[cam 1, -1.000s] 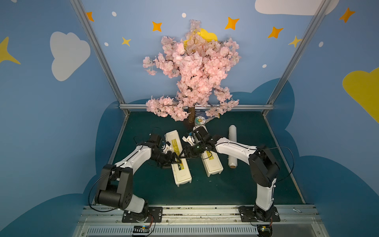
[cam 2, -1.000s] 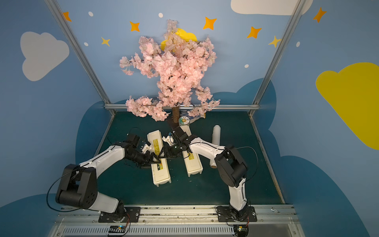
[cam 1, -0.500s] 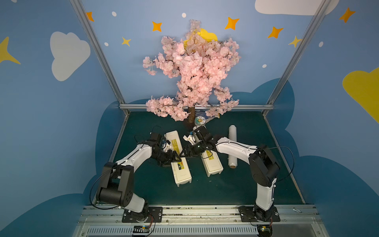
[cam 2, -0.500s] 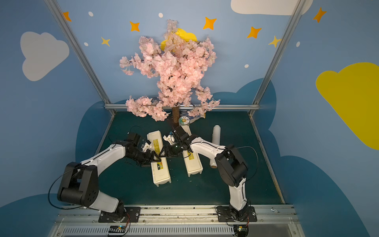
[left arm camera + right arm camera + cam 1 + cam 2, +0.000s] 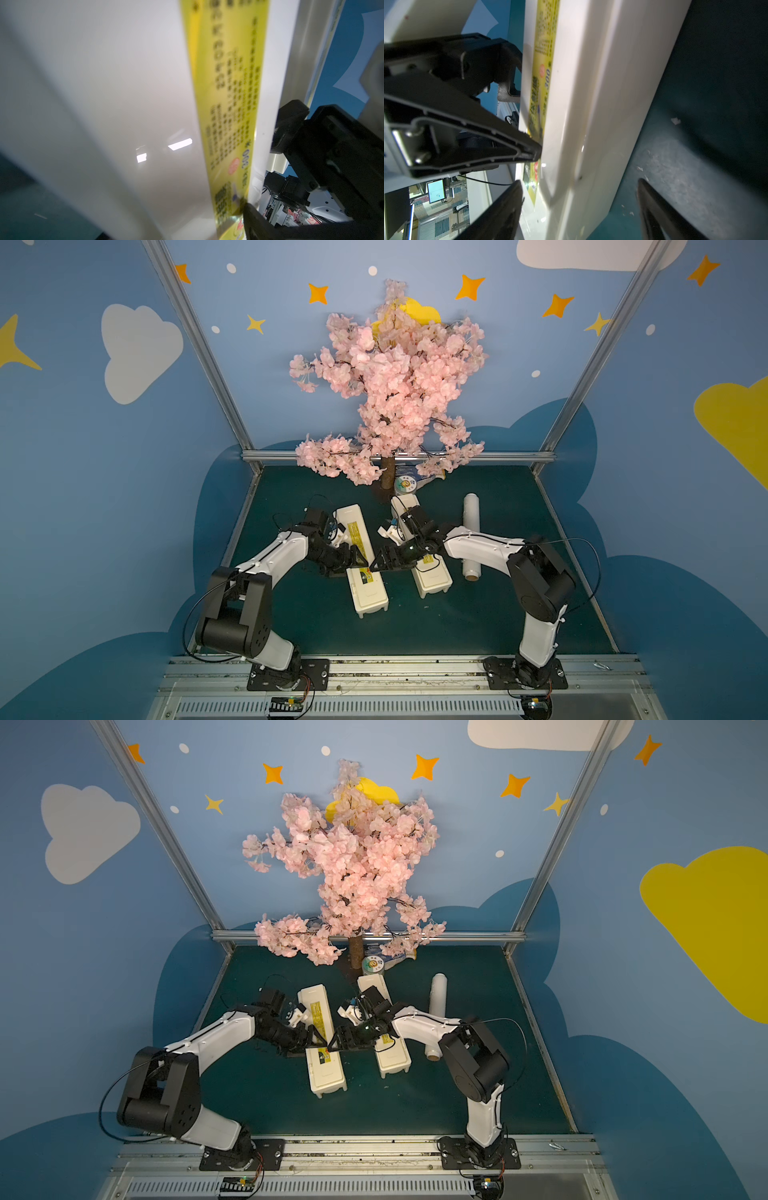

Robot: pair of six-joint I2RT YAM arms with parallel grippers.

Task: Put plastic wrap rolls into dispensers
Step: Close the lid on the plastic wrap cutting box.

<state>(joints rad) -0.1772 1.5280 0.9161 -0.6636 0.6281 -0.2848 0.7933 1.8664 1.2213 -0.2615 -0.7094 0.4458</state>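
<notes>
- the step in hand looks like getting the lid of the left-hand dispenser (image 5: pixel 368 597) up. it lies shut on the green surface (image 5: pixel 457 626), and so does the right-hand dispenser (image 5: pixel 433 583) just beside it.
- to do it well, i'd catch the lid's free long edge by the yellow label strip (image 5: pixel 228 104) with one tip only. the other arm should pin the box body, since a light plastic box is likely to skid or tip rather than open.
- lift in an arc about the hinge, not straight up, or the whole box may come along.
- the one plastic wrap roll (image 5: pixel 471 522) i can see lies on the surface beyond the right-hand dispenser, partly under the right forearm. a second roll isn't in sight.
- both arms reach low and inward, with the wrists slanting down. they meet tip to tip over the middle of the left-hand dispenser.
- the left fingers (image 5: pixel 358 560) are spread, one tip resting on the label strip. whether they grip anything i cannot tell.
- the right fingers (image 5: pixel 508 207) are spread wide to either side of the box, not pressing it as far as the wrist view shows.
</notes>
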